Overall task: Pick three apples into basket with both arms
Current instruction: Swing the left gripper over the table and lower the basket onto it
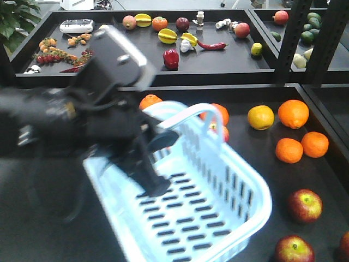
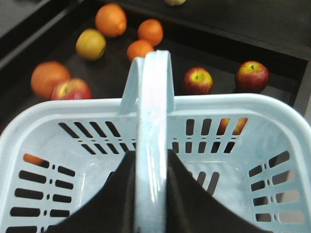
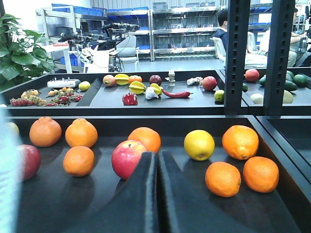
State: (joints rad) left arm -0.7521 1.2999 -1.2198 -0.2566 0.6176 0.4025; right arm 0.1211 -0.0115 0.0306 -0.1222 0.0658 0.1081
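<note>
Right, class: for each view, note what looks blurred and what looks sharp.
Front view: left arm motion-smeared, oranges sharp. Left wrist view: basket handle soft up close, apples behind clearer. Right wrist view: right gripper dark and soft, oranges crisp.

Black tray (image 1: 327, 180) with raised rim. Saw, right of basket (image 1: 256, 202), three oranges (image 1: 293, 113) close together, with yellow fruit (image 1: 260, 117) just beside them. Saw two dark red apples (image 1: 305, 205) toward near right corner, apart, part of a third at right edge. Showed two more oranges and pinker apple (image 1: 221, 131) behind basket. Could not tell whether basket rested flat on tray. Found on rear tray (image 1: 229, 54) red pepper (image 1: 170, 58), chilli (image 1: 211, 46), mixed fruit.
</note>
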